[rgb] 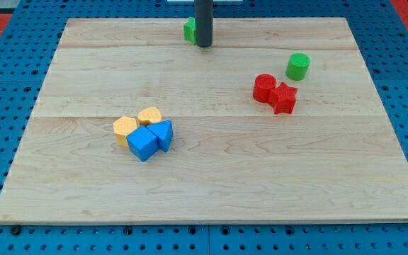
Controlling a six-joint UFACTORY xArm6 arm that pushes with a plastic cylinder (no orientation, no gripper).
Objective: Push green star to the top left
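— Where was the green star [189, 30]?
— Just left of my tip [203, 45], touching it, half hidden behind the rod near the table [211, 177] top edge.
— How would it handle?
— Likely light, stiff and easy to slide; I'd press its right face.
— Any gripper?
— None in view; just a bare rod, holding nothing

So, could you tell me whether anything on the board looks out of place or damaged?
Nothing stands out. The green block at the view's top is mostly hidden behind my tip, so its shape cannot be made out. The other blocks sit intact on the wooden board, none tipped or off the edge.
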